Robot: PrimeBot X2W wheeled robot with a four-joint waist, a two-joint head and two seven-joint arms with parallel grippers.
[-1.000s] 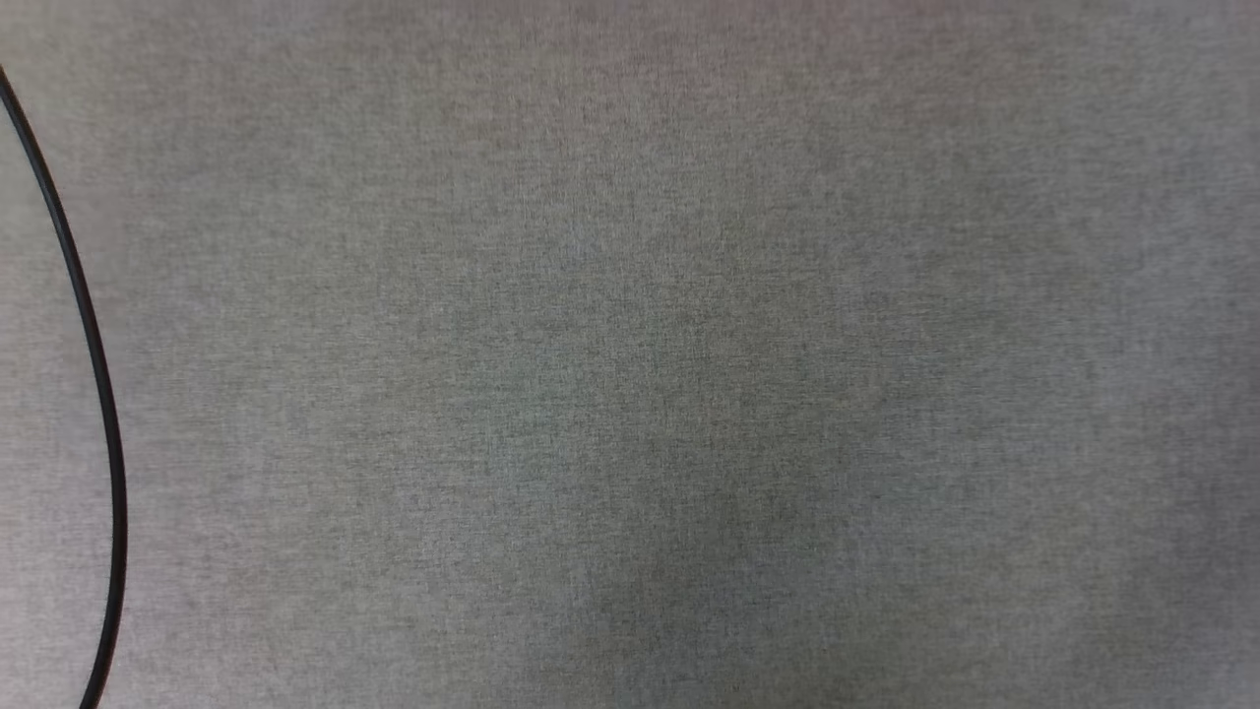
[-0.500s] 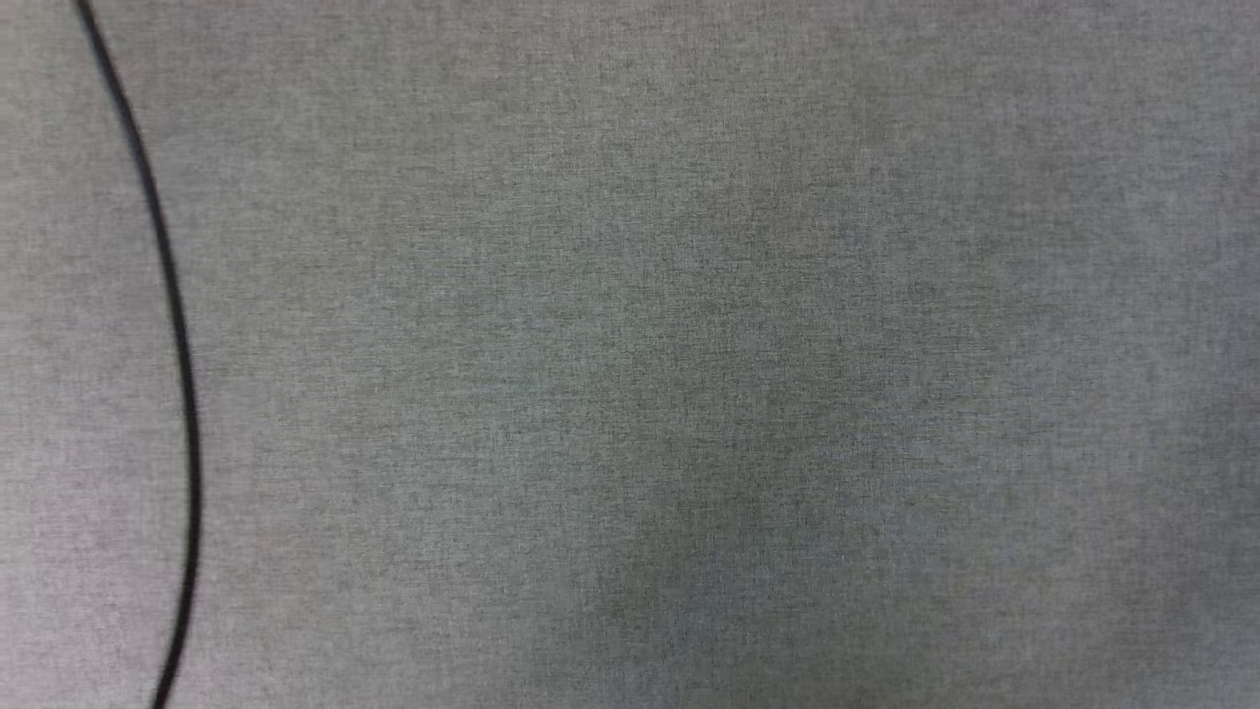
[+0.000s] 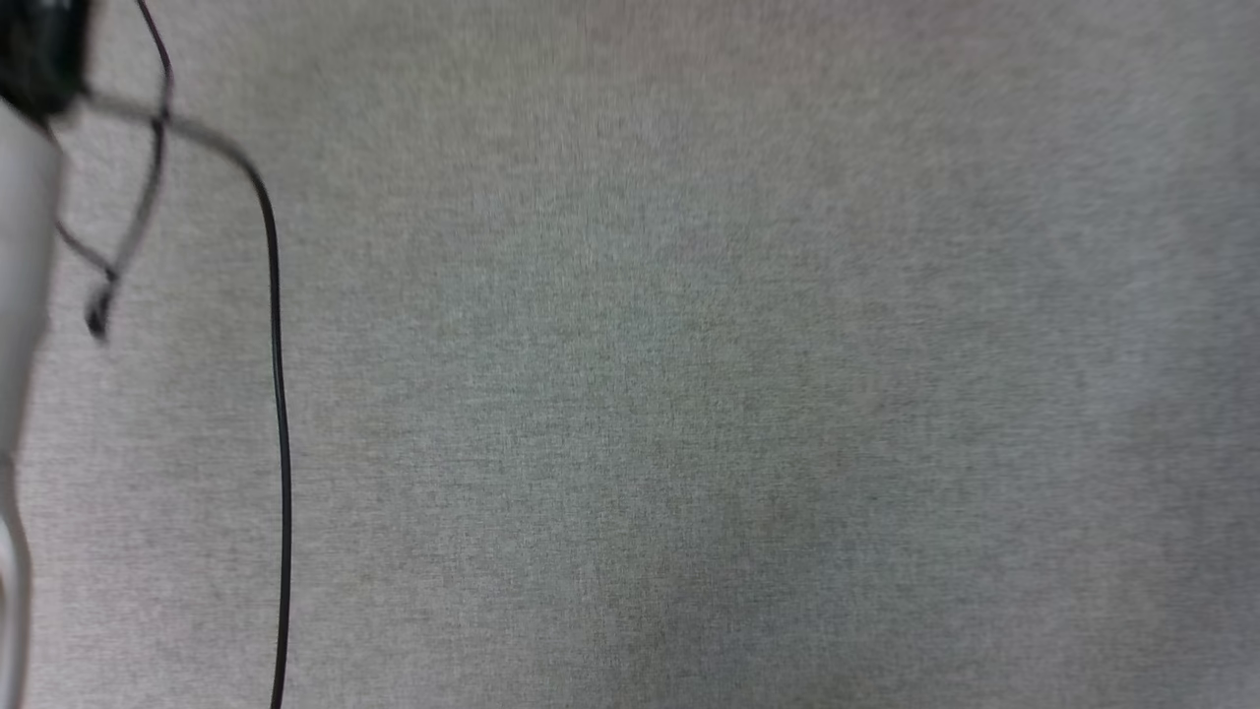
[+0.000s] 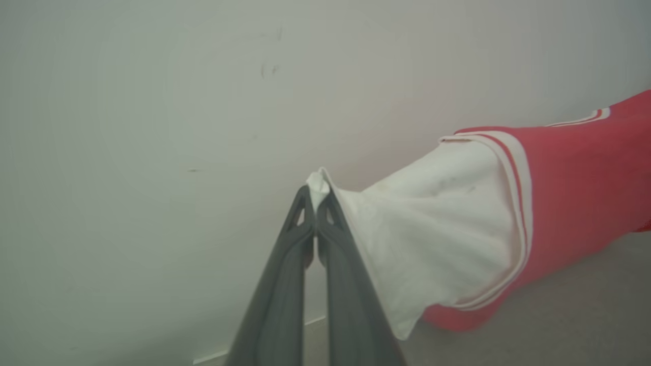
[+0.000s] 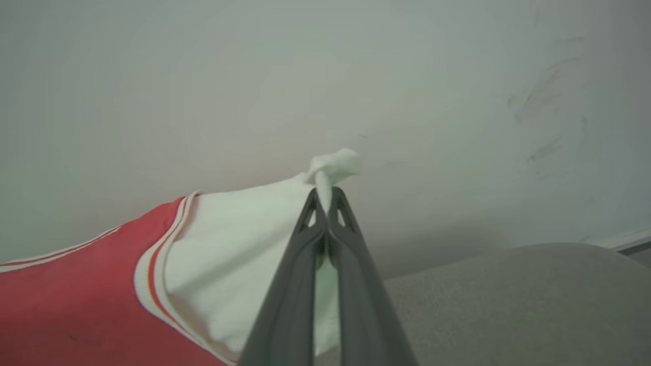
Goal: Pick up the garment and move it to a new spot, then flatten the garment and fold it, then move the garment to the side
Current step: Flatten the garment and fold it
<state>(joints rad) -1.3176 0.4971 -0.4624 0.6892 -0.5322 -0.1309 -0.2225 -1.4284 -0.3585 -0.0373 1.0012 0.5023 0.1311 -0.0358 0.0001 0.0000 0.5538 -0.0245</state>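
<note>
Both clamped on garment [image 4: 559,193] sleeve tips, left end effector [image 4: 316,195], right end effector [image 5: 325,195], cloth apparently aloft

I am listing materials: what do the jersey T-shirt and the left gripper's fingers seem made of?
Jersey T-shirt: probably soft knit cloth, matte; it drapes and bunches where pinched. Left gripper fingers: likely dark grey moulded plastic or rubber, matte, with cut-out windows near the tips.
</note>
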